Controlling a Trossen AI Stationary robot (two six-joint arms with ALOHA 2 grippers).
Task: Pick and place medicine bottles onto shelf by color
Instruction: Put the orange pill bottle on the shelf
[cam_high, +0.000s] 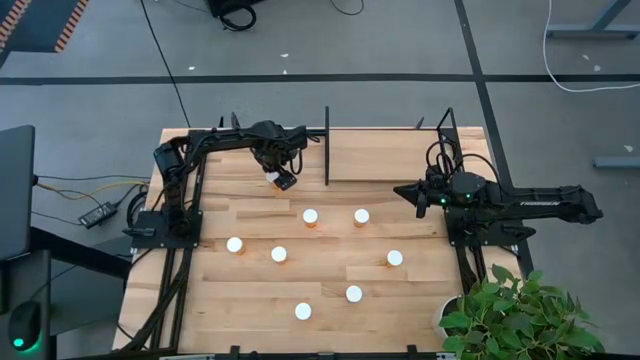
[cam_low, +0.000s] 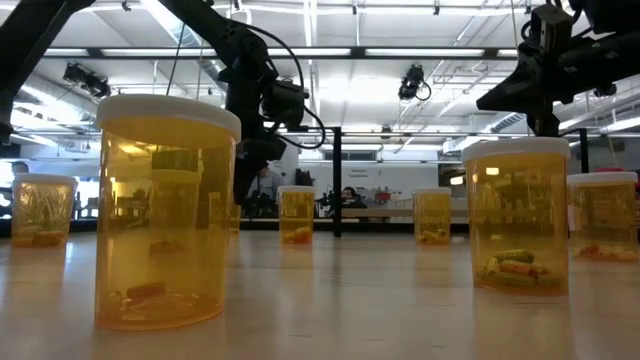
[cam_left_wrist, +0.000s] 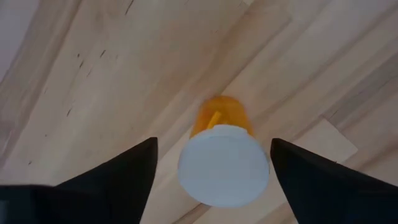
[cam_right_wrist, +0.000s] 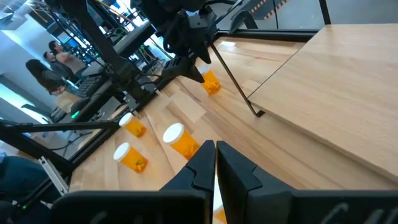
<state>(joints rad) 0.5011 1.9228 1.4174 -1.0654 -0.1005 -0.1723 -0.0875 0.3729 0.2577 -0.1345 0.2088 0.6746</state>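
One medicine bottle (cam_left_wrist: 222, 158) stands between open left gripper (cam_left_wrist: 211, 168) jaws.

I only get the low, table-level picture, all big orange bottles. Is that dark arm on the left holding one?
Observer: Not gripped. Its wrist camera shows one bottle between the open fingers of the left gripper, with gaps on either side.
Operator: How many bottles are there?
Observer: From above, seven other bottles stand loose on the table, making eight altogether.
Operator: And the other arm?
Observer: The right gripper is shut and holds nothing, just off the front edge of the shelf.
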